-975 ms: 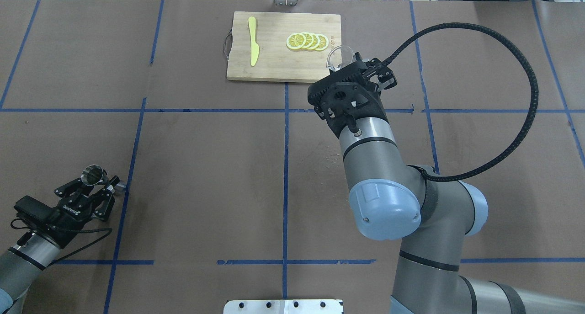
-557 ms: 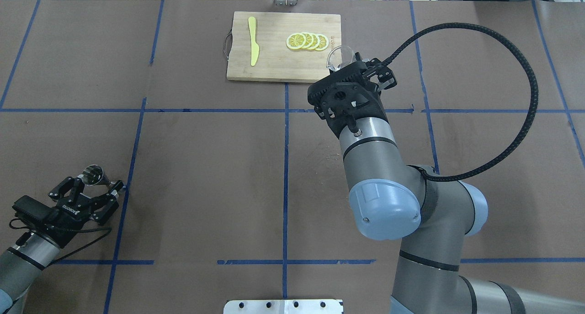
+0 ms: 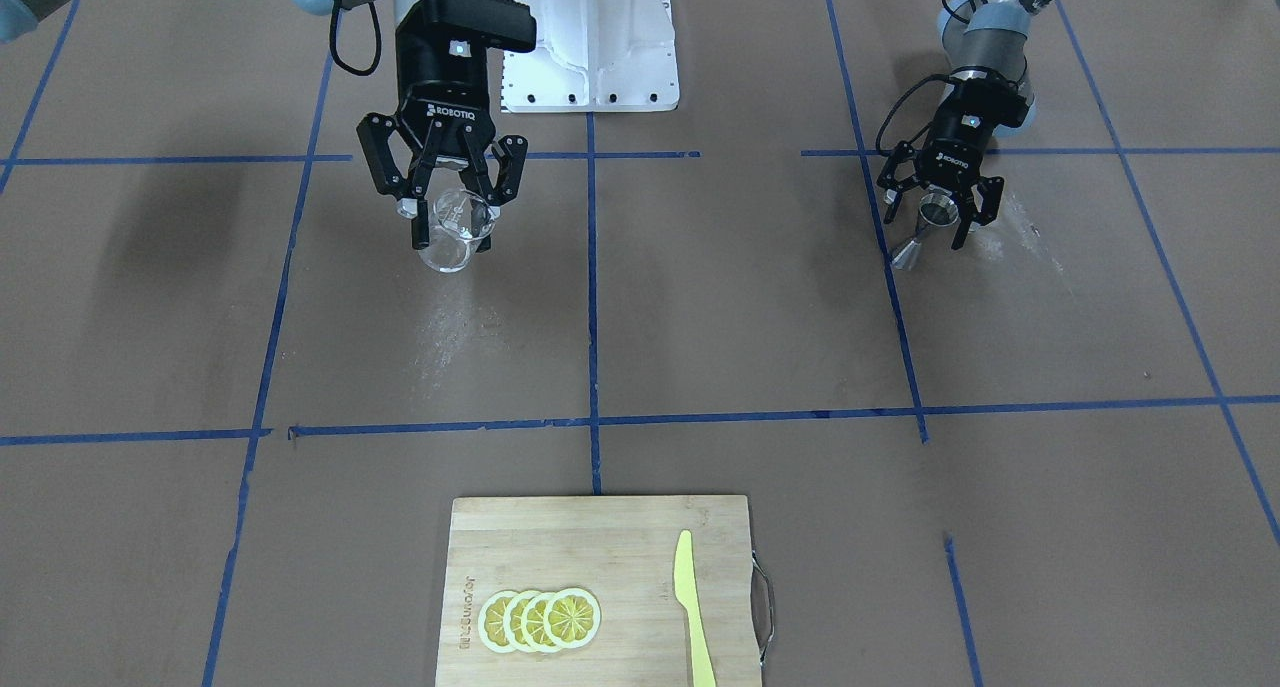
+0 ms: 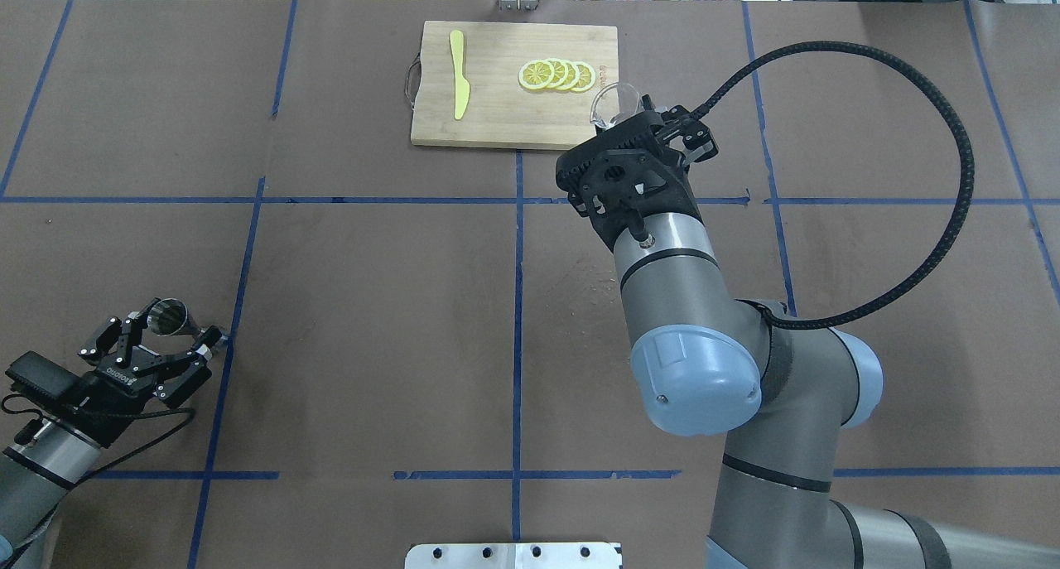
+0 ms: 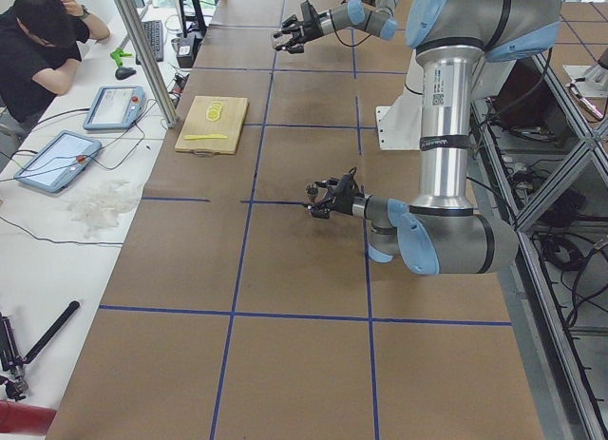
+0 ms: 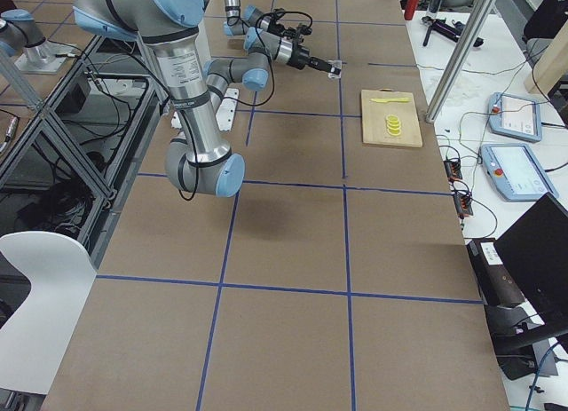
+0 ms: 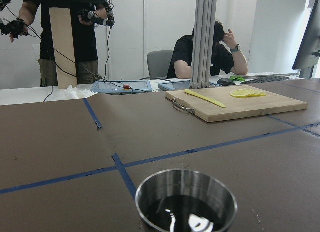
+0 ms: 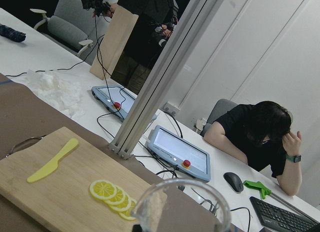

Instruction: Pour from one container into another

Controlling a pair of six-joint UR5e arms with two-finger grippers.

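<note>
A steel jigger (image 4: pixel 168 316) stands on the brown table at the near left; in the left wrist view its bowl (image 7: pixel 186 202) looks dark and shiny inside. My left gripper (image 4: pixel 178 326) is open, its fingers spread on either side of the jigger (image 3: pixel 925 229) without touching it. My right gripper (image 3: pixel 455 229) is shut on a clear glass cup (image 3: pixel 452 229) and holds it well above the table. From overhead the cup (image 4: pixel 614 103) shows past the wrist, near the board's corner. Its rim (image 8: pixel 180 204) fills the bottom of the right wrist view.
A wooden cutting board (image 4: pixel 497 113) lies at the far middle with several lemon slices (image 4: pixel 556 74) and a yellow plastic knife (image 4: pixel 459 74). People and tablets are beyond the far edge (image 5: pixel 57 50). Blue tape lines cross the table.
My left gripper has opened wide and risen slightly, still around the jigger, which stays where it stood. The right arm and its cup have barely moved.
</note>
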